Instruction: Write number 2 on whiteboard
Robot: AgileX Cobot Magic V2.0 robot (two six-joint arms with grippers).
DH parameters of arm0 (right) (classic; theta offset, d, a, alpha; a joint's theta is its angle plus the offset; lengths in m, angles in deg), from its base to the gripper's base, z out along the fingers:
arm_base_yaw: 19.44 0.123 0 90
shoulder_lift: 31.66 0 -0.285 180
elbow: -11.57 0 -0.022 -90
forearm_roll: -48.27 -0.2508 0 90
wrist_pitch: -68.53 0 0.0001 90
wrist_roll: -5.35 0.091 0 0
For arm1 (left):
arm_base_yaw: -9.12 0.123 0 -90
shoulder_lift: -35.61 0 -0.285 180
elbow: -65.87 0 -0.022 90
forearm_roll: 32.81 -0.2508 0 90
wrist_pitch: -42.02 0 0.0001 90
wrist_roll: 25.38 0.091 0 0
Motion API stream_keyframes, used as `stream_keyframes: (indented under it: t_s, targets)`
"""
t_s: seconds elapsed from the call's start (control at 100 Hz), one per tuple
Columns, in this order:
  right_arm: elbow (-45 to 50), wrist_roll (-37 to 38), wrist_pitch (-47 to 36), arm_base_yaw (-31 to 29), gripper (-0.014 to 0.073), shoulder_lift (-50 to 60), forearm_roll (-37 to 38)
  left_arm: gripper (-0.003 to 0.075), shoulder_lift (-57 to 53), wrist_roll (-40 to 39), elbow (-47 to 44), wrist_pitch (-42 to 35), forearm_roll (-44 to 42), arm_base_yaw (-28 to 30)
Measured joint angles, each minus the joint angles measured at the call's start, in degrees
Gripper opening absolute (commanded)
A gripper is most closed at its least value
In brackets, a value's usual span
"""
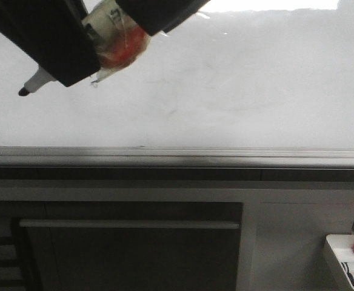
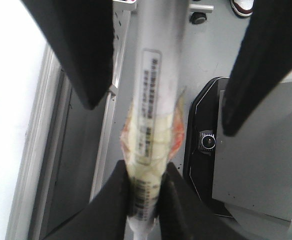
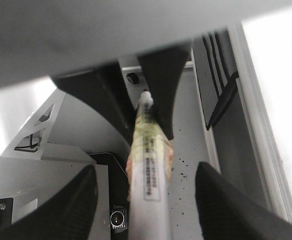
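Now the left gripper (image 2: 145, 197) is clamped on the marker (image 1: 39, 80) near the whiteboard (image 1: 237, 91) upper left corner; the right gripper (image 3: 146, 200) stands open around its barrel. No number 2 yet: press the tip gently, move steadily.

We see our right gripper (image 3: 146, 200) spread wide, both dark fingers (image 3: 66, 205) clear of the marker (image 3: 147, 170) running between them, no contact visible. Marker is a white barrel with a printed label and yellowish tape with orange patches around its middle. Beyond our fingertips, its far end is pinched by the left gripper (image 3: 148, 100), closed on the barrel. Whiteboard (image 3: 281, 75) shows as a bright strip with a grey rail off to one side of the hand
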Motion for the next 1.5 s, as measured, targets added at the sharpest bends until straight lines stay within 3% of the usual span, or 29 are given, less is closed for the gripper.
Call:
stream_keyframes:
  t_s: [0.09,0.2,0.42,0.63,0.72,0.89,0.98,1.08,1.29,1.5]
  targets:
    - [0.0,0.0,0.0,0.0,0.035,0.0,-0.2,-0.0018,0.0,0.0,0.0,-0.1,0.0,0.0]
    - [0.0,0.0,-0.3,0.0,0.0236,0.0,-0.6,-0.0018,0.0,0.0,0.0,-0.2,0.0,0.0]
    - [0.0,0.0,-0.5,0.0,0.0099,0.0,-0.7,-0.0018,0.0,0.1,0.0,-0.3,0.0,0.0]
    - [0.0,0.0,-0.5,0.0,0.0037,0.0,-0.7,-0.0012,0.0,0.1,0.0,-0.3,0.0,0.0]
    - [0.0,0.0,-0.5,0.0,0.0037,0.0,-0.7,0.0076,0.0,0.1,0.0,-0.3,0.0,0.0]
    - [-0.1,0.0,-0.6,0.0,0.0037,0.0,0.4,0.0381,0.0,0.1,0.0,-0.8,0.1,0.4]
    - [-0.1,1.0,-1.0,0.0,0.0037,1.0,2.1,0.0426,-0.8,-0.4,0.0,-1.3,0.1,1.9]
    - [-0.1,6.5,-1.7,0.0,0.0037,4.1,8.0,0.0421,-3.3,-1.9,0.0,-1.4,0.1,4.4]
    - [0.7,27.7,-2.6,0.0,0.0037,13.2,24.6,0.0421,-13.2,-5.6,-4.1,-6.5,0.2,11.8]
    - [8.8,46.6,-9.2,-1.2,0.0037,24.3,32.9,0.0421,-22.6,-11.4,-13.6,-13.0,0.2,20.8]
